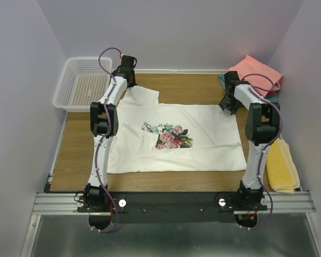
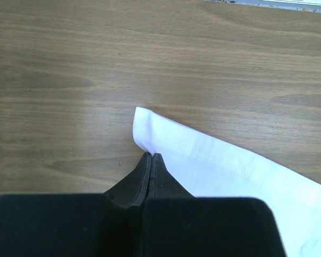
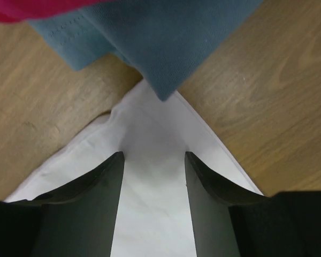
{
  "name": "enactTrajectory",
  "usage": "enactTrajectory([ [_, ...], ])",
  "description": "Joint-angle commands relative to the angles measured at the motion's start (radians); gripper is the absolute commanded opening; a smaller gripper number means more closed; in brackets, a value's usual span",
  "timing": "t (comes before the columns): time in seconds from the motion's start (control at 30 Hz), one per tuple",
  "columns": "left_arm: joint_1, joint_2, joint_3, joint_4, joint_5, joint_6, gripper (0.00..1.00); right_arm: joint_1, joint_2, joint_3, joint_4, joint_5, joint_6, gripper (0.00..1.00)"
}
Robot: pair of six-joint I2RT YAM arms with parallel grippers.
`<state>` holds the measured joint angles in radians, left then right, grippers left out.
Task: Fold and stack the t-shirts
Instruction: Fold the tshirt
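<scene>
White t-shirt (image 1: 203, 150): laid flat at frame centre. Left gripper (image 2: 151, 156) clenched at sleeve hem (image 2: 166, 136), catch unconfirmed; right gripper (image 3: 154, 160) parted astride upper-right corner. Both corners were judged best pinched, then lifted evenly.

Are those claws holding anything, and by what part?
The left gripper is shut at the sleeve hem of the large white floral-print t-shirt; whether cloth is pinched cannot be told. The right gripper, open, holds nothing.
</scene>
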<state>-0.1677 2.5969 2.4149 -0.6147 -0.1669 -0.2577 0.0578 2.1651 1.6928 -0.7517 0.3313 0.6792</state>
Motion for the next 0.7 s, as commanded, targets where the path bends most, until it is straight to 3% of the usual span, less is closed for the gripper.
enactTrajectory([
  [0.0,-0.003,-0.066,-0.004,0.015,0.032,0.014,0.0,0.004,0.055,0.093,-0.017,0.081,0.006,0.58],
  [0.3,-0.003,-0.073,-0.007,0.012,0.04,0.015,0.0,0.0,0.062,0.168,-0.017,0.103,0.003,0.58],
  [0.67,-0.003,-0.084,-0.008,0.0,0.026,0.017,0.0,-0.019,0.206,0.295,-0.129,0.091,0.008,0.58],
])
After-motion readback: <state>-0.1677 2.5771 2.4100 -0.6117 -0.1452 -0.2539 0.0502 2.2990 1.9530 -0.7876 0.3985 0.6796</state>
